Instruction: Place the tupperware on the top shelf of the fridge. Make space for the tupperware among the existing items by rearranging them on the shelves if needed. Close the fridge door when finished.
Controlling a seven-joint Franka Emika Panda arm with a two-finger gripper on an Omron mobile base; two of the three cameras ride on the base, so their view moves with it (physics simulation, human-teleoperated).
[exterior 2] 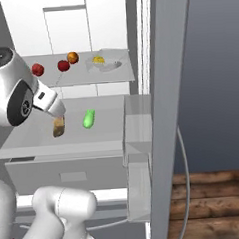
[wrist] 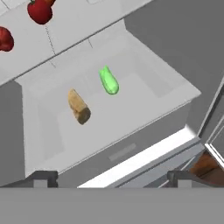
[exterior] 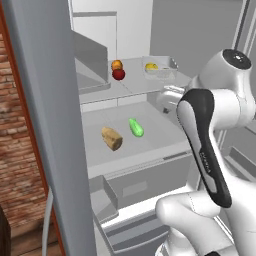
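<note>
The tupperware [exterior: 161, 68] [exterior 2: 106, 62], with a yellow lump inside, rests on the right side of the top shelf [exterior: 134, 84] [exterior 2: 79, 77] of the open fridge. To its left on that shelf sit an orange fruit [exterior: 116, 64] [exterior 2: 73, 57] and red fruits [exterior: 118, 75] [exterior 2: 37, 69] [wrist: 40, 11]. On the shelf below [exterior: 157, 135] lie a tan bread chunk [exterior: 112, 138] [exterior 2: 58, 126] [wrist: 79, 107] and a green vegetable [exterior: 135, 127] [exterior 2: 89, 118] [wrist: 109, 81]. My gripper [wrist: 112, 179] is open and empty, held in front of the lower shelf, apart from every item.
The fridge's left door [exterior: 50, 125] stands open close on the left, the right door [exterior 2: 169, 88] close on the right, with grey door bins [exterior 2: 136, 115]. A drawer front [exterior: 145, 185] sits under the lower shelf. My own arm [exterior: 205, 145] blocks much of the right side.
</note>
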